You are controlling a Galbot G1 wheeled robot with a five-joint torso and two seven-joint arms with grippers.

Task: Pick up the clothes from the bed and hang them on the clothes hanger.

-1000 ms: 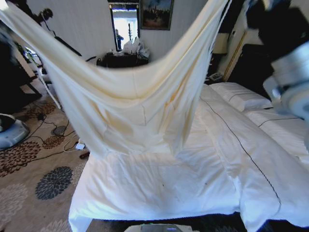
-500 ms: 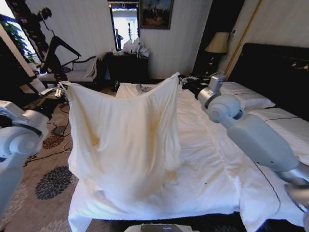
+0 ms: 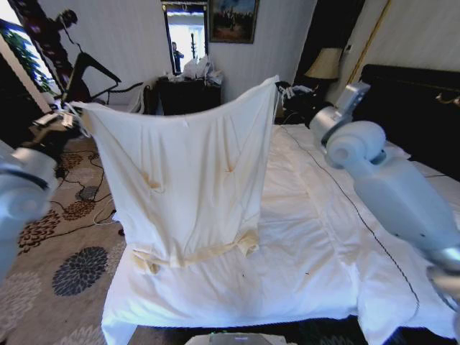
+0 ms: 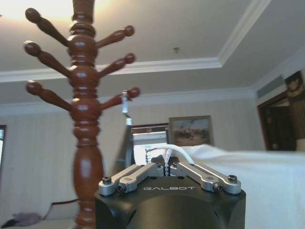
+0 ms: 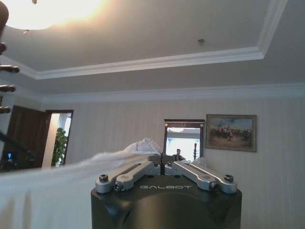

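1. The shirt hangs spread in the air above the bed, its folded hem near the sheet.
2. The left claw pinches one top corner; the right claw pinches the other.
3. A wooden coat stand rises beside the left claw.

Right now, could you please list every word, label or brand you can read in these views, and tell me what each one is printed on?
"GALBOT": on the black body of the left hand, which pinches the cream shirt.
"GALBOT": on the black body of the right hand, also shut on the shirt.
The framed painting carries no text that I can read.
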